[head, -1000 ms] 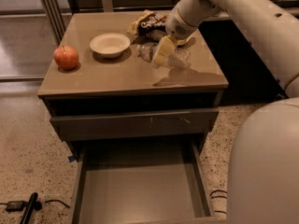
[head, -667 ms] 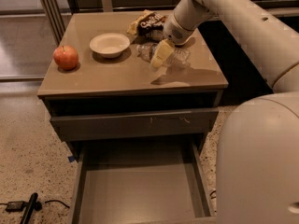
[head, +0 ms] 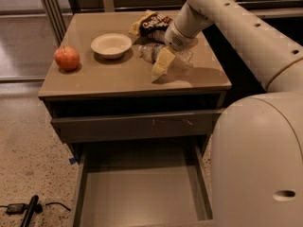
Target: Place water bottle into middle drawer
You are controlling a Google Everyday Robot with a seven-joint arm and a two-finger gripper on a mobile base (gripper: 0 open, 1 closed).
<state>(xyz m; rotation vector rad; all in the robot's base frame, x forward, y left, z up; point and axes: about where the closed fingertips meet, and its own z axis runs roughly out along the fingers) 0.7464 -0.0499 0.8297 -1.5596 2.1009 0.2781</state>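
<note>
The water bottle [head: 149,52] lies on its side on the cabinet top, clear and crinkled, right of the bowl and in front of the snack bag. My gripper [head: 162,64] hangs down over the bottle's middle, its pale tip close to the cabinet top and covering part of the bottle. The middle drawer [head: 142,193] is pulled out at the bottom of the view, and its smooth floor is bare.
A red apple [head: 66,58] and a white bowl [head: 111,45] sit on the left of the cabinet top [head: 118,79]. A dark snack bag [head: 151,22] lies behind the bottle. The scratched drawer front [head: 137,126] above the open drawer is closed. My arm's body [head: 258,160] fills the right side.
My gripper has dropped slightly toward the cabinet top at the bottle. The arm has shifted a little in view. The bottle, apple, bowl and bag have not moved.
</note>
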